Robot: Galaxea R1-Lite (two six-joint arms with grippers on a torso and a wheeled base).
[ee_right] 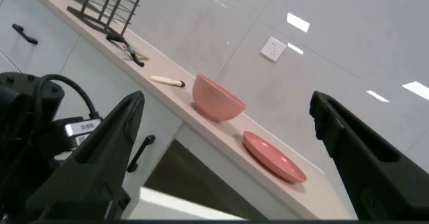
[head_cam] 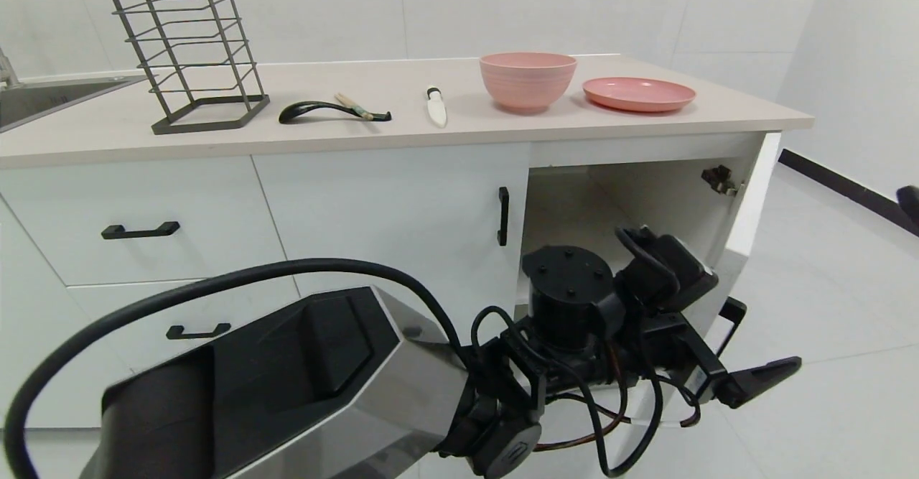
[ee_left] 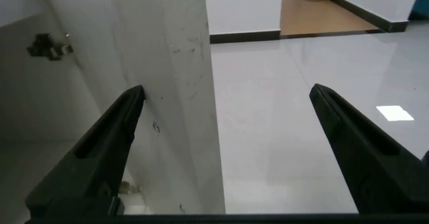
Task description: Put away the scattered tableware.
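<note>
Left pincer (ee_left: 228, 96) wide, straddling cabinet door (ee_left: 191, 83) | pink bowl (head_cam: 528, 80), plate (head_cam: 638, 94) on counter (head_cam: 402, 95) above

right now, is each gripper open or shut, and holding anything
Left gripper: open, empty, at the edge of the open white cabinet door.
Right gripper: open, empty.

No readable text or numbers; print on one small white label (ee_right: 81, 126) illegibly small
</note>
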